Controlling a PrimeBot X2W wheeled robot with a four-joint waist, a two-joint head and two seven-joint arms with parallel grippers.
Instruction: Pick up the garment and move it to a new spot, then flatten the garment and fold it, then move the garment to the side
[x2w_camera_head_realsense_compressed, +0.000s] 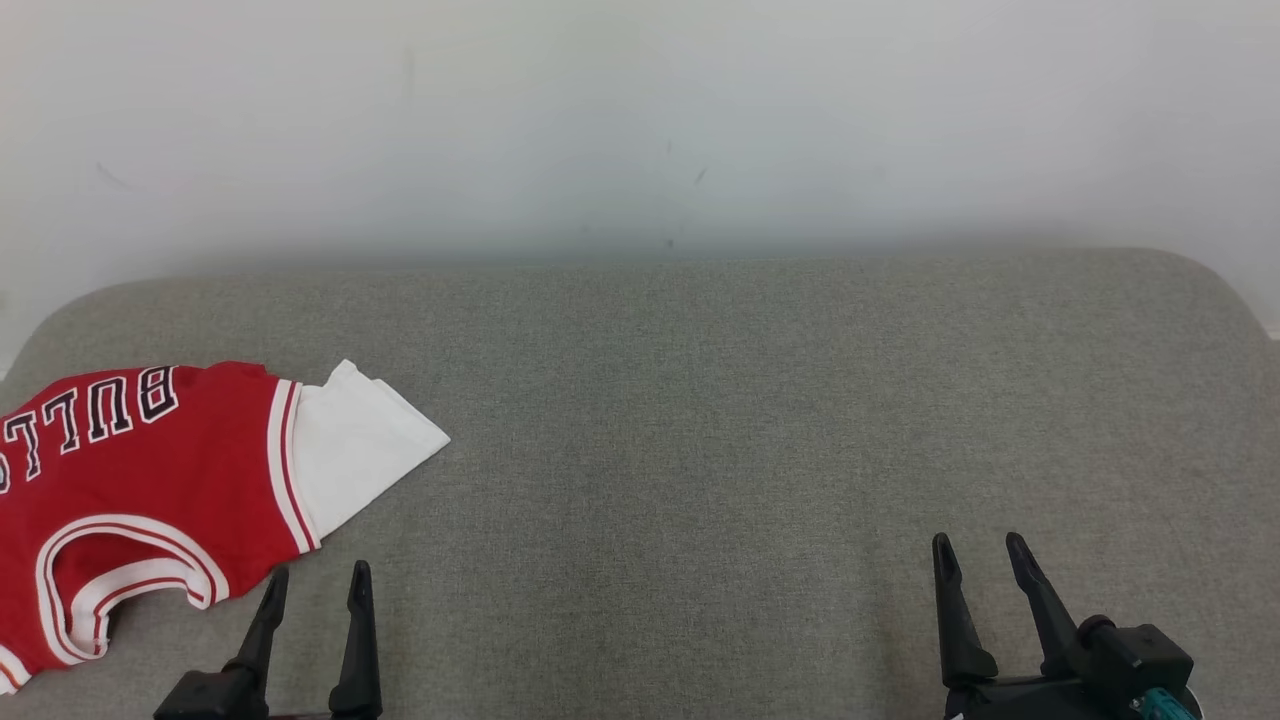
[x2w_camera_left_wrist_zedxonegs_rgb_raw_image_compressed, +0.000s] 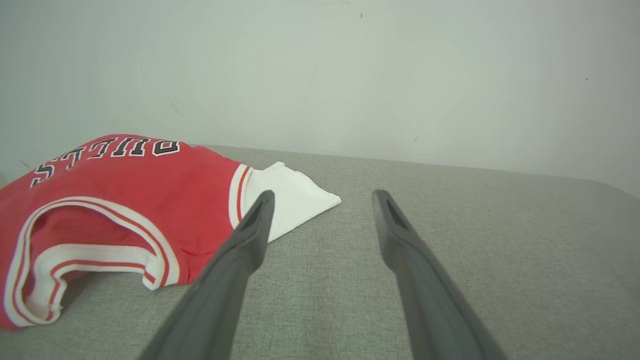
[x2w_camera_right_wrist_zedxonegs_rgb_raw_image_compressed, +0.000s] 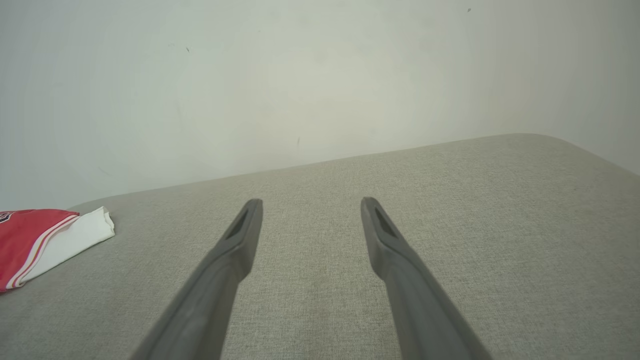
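The garment (x2w_camera_head_realsense_compressed: 150, 480) is a red basketball jersey with white trim, black lettering and a white sleeve. It lies folded at the left edge of the grey padded surface (x2w_camera_head_realsense_compressed: 700, 420). My left gripper (x2w_camera_head_realsense_compressed: 318, 575) stands open just in front of the garment's near right corner, apart from it, with nothing between its fingers. In the left wrist view the garment (x2w_camera_left_wrist_zedxonegs_rgb_raw_image_compressed: 125, 200) lies to the left of the left gripper (x2w_camera_left_wrist_zedxonegs_rgb_raw_image_compressed: 322, 195). My right gripper (x2w_camera_head_realsense_compressed: 978, 545) is open over bare fabric at the lower right. The right wrist view has the right gripper (x2w_camera_right_wrist_zedxonegs_rgb_raw_image_compressed: 310, 202) open and the garment (x2w_camera_right_wrist_zedxonegs_rgb_raw_image_compressed: 45, 237) far off at the left.
A pale wall (x2w_camera_head_realsense_compressed: 640, 120) rises directly behind the padded surface. The surface's rounded corners show at the far left and the far right (x2w_camera_head_realsense_compressed: 1215, 290). Bare grey fabric stretches from the garment across to the right edge.
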